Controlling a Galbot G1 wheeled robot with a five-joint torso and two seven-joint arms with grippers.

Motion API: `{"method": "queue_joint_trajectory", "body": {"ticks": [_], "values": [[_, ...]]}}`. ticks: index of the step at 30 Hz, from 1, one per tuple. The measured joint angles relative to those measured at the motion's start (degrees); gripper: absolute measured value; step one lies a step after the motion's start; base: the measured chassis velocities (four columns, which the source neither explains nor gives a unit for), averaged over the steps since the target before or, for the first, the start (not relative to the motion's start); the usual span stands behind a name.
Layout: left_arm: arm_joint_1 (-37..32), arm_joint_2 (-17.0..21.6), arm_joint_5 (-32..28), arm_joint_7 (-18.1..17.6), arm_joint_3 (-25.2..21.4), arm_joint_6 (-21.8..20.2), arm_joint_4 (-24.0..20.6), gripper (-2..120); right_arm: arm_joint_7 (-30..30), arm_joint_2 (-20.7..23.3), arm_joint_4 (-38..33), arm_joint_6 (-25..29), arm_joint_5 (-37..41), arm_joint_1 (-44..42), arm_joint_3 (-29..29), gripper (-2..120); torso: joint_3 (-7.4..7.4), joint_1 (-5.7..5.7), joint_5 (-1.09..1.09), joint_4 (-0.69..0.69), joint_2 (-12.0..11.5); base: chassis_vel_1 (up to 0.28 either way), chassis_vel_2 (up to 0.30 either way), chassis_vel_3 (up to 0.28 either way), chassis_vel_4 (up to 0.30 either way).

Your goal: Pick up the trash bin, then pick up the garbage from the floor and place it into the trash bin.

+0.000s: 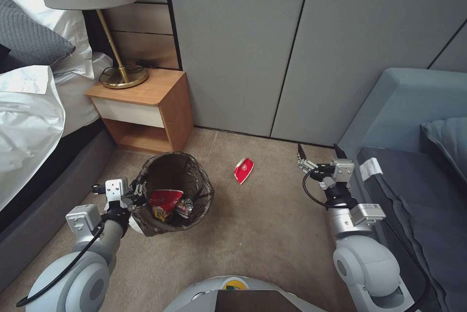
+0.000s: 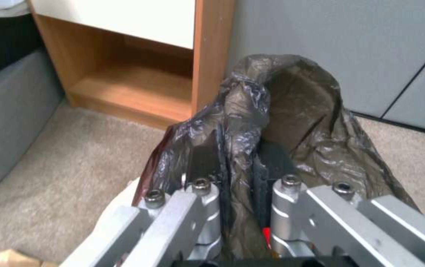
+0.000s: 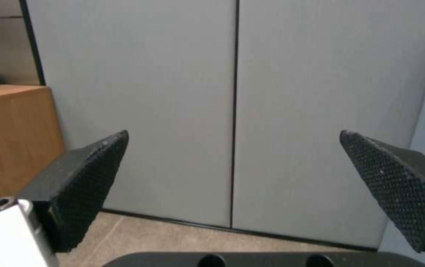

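From the head view, the left gripper [image 1: 137, 190] holds the rim of the small round white trash bin with a dark brown bag [image 1: 172, 194]. It is held above the tan carpet floor [image 1: 272, 224] near the wooden nightstand [image 1: 146, 107]. Wrappers and a cup are already inside. One crushed red-and-white paper cup [image 1: 243, 170] is left on the floor.

From the left wrist view, the jaws pinch the bag rim [image 2: 242, 148].

From the right wrist view, the right gripper [image 3: 232, 185] has its jaws wide, holding nothing.

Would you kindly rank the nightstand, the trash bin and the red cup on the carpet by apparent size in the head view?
1. Nightstand, the largest, though it stands farther from the camera.
2. Trash bin, held at its rim by the left claw.
3. Red cup, clearly the smallest, lying crushed on the carpet.
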State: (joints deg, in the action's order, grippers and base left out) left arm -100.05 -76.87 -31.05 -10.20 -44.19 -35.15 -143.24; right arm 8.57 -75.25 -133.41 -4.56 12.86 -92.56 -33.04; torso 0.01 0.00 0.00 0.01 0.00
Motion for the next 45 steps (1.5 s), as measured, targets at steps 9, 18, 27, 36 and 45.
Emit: {"method": "queue_joint_trajectory", "body": {"ticks": [9, 18, 27, 36, 45], "values": [[0.0, 0.1, -0.1, 0.1, 0.0, 0.0, 0.0, 8, -0.1, -0.1, 0.0, 0.1, -0.4, -0.2, 0.2, 100, 0.00, 0.00, 0.00, 0.00, 0.0, -0.116, 0.108, 0.107, -0.095], [0.0, 0.2, -0.3, 0.1, 0.0, 0.3, 0.0, 8, -0.2, 0.0, 0.1, 0.4, -0.4, -0.2, 0.3, 100, 0.00, 0.00, -0.01, 0.00, 0.0, -0.118, 0.122, 0.111, -0.124], [-0.1, 0.3, -0.6, 0.2, -0.1, 0.4, 0.0, 8, -0.4, 1.2, 0.8, -1.0, 0.7, 0.8, 1.3, 100, -0.01, 0.00, -0.01, -0.01, 0.0, -0.051, 0.068, 0.050, -0.065], [-0.5, 0.3, -0.7, 0.2, -0.2, 0.5, 0.0, 8, 4.4, 7.6, 5.6, -9.5, 10.8, 10.1, 6.4, 100, -0.01, 0.00, -0.01, 0.01, 0.0, 0.000, 0.000, 0.000, 0.000], [-0.9, 0.3, -0.7, 0.3, -0.6, 0.8, 0.0, 8, 10.0, 11.1, 13.5, -16.0, 19.6, 20.6, 15.0, 100, 0.00, 0.00, 0.00, 0.01, 0.0, 0.000, 0.000, 0.000, 0.000]]}}
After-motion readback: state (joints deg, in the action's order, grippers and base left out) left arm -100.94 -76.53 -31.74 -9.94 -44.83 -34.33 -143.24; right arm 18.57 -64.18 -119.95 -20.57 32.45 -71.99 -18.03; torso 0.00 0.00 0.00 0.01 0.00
